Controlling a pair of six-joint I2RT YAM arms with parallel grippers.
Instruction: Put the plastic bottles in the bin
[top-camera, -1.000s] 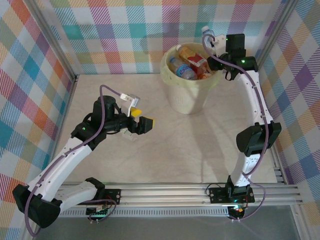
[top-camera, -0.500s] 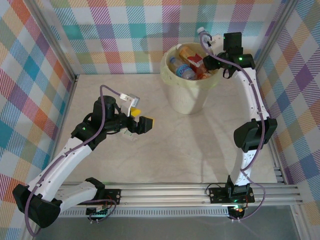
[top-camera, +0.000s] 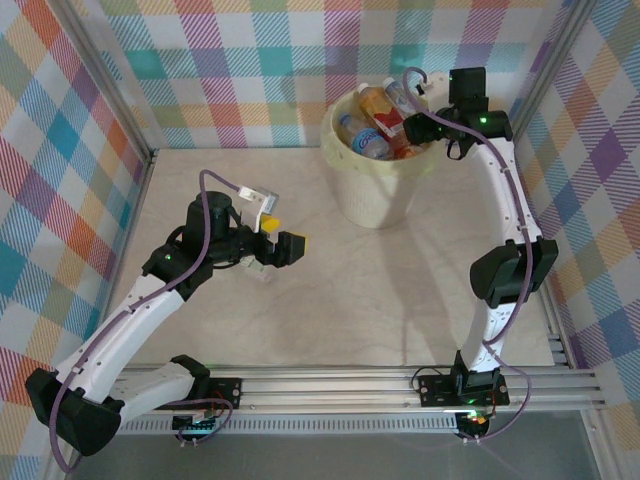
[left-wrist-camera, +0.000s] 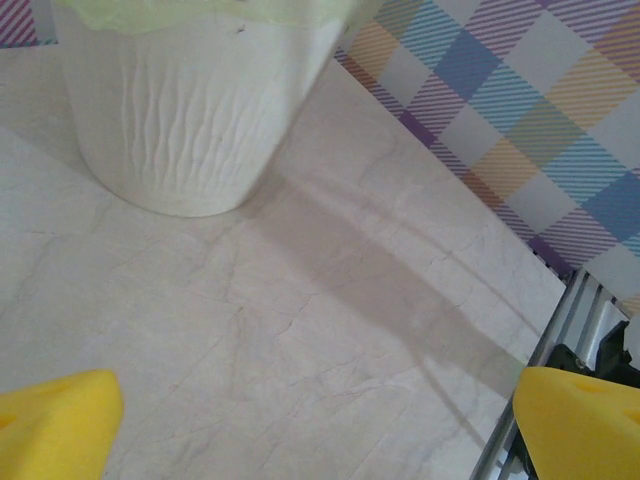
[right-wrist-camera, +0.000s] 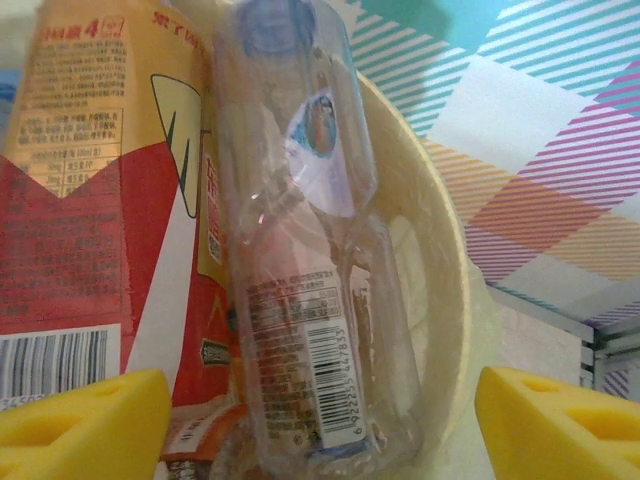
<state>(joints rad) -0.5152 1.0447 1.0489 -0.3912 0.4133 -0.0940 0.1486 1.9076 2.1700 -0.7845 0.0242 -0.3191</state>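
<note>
Over the far-right rim of the bin (top-camera: 375, 190), the R gripper (top-camera: 428, 100) hangs w/ its jaws apart; in the wrist view its yellow pads (right-wrist-camera: 80, 425) sit clear of a clear bottle (right-wrist-camera: 300, 250) on both sides, so nothing is gripped. That bottle lies lengthwise on top of the heap, against a red-and-orange labelled one (right-wrist-camera: 90, 200) and just inside the cream rim (right-wrist-camera: 440, 260). The plastic bottles (top-camera: 375, 130) seen from above are all piled in the bin, heaped to abt rim level. The L gripper (top-camera: 275, 245) is spread wide and empty above the table (top-camera: 330, 300), well apart from the bin. Handling, as a guess: empties like these are v. light, thin-walled and part crushed, so they'd buckle under a hard squeeze and the smooth plastic may slip. Best hold is prob. across the mid-body, w/ a gentle close, or nr the stiffer neck
</note>
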